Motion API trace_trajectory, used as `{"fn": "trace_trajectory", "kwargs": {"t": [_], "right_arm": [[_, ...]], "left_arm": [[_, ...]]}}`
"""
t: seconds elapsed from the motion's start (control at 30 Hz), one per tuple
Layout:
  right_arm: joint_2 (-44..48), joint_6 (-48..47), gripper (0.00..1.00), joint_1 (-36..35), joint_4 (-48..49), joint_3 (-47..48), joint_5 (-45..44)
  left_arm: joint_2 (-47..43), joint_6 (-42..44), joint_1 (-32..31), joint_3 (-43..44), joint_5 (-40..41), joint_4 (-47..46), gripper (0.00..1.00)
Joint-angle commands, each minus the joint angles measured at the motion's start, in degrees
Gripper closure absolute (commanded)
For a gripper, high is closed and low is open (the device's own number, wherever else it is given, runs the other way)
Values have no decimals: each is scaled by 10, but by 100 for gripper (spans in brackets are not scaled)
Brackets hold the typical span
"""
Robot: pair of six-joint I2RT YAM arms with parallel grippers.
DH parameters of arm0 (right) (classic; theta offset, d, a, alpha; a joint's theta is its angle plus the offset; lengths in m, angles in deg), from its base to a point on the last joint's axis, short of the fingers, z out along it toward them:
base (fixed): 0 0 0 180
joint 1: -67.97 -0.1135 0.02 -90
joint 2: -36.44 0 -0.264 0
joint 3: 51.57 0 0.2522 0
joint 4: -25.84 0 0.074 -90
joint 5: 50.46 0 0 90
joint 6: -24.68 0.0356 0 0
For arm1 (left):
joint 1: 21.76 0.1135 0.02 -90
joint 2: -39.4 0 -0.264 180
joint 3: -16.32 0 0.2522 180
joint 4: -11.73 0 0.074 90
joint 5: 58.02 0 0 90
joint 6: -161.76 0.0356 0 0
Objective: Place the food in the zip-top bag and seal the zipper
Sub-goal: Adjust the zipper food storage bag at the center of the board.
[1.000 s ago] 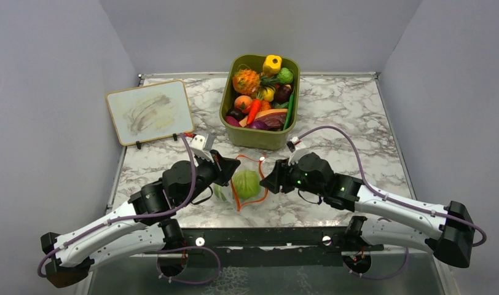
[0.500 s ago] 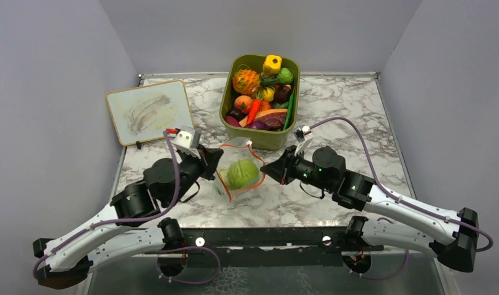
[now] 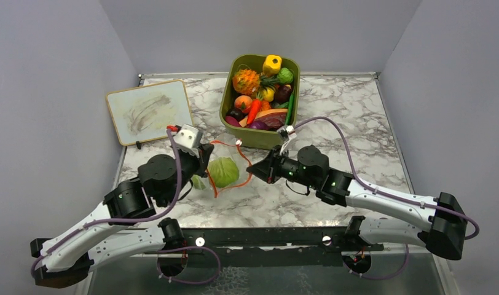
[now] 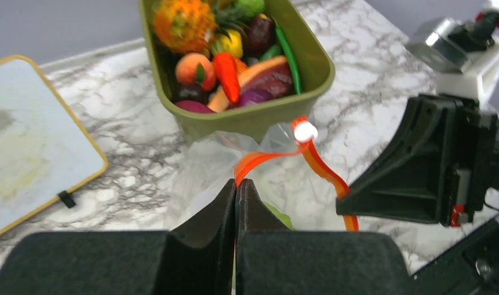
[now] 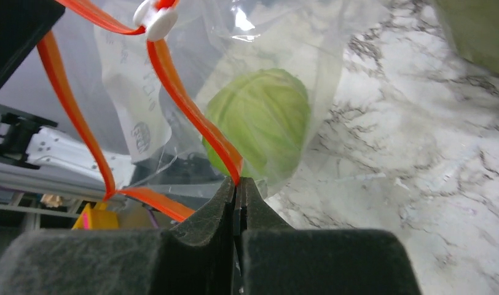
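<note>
Low in the middle of the overhead view, a clear, crinkly plastic zip-top bag [image 3: 230, 161] hangs stretched between the two arms, just in front of the olive-green plastic bin [image 3: 254, 139]. The left gripper [image 3: 207, 161] has its jaws pressed together on the orange-red zipper strip [image 5: 184, 109] at the bag's left edge; its wrist view shows the strip coming straight out of the closed tips in the centre of the frame. The right gripper [image 3: 251, 168] pinches the same strip at the opposite edge, jaws squeezed tight. Between the two pinches the strip bows apart, so the mouth gapes. A small white slider [image 4: 305, 131] sits on the strip at the far end of the loop, near the bin's front wall.

Inside the bag lies a round light-green cabbage-like ball [image 5: 259, 120], seen through the plastic beside a white printed label [image 5: 133, 101].

The bumpy orange fruit with a green leafy top [image 3: 246, 80] and the round orange-peach fruit [image 3: 243, 102] sit in the bin among other toy produce. A yellow-framed whiteboard [image 3: 150, 112] lies at upper left on the marble-patterned table [image 3: 351, 117].
</note>
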Motion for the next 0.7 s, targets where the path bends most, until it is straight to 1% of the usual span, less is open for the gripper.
{"fn": "trace_trajectory", "kwargs": {"t": [0.0, 0.13, 0.23, 0.37, 0.53, 0.67], "right_arm": [[0, 12, 99, -4, -16, -38, -75], [-2, 22, 97, -4, -36, -54, -82], [12, 21, 95, -4, -49, -56, -92], [40, 15, 89, -4, -68, -50, -116], [81, -11, 75, -4, -102, -25, -137], [101, -61, 62, -4, -129, 9, -171]], "left_arm": [[11, -28, 1, -75, -102, -43, 100], [17, -80, 1, -145, -144, -94, 100], [19, -90, 1, -159, -149, -112, 100], [18, -87, 1, -167, -153, -126, 100], [17, -89, 1, -159, -165, -120, 100], [14, -70, 1, -144, -199, -131, 100]]}}
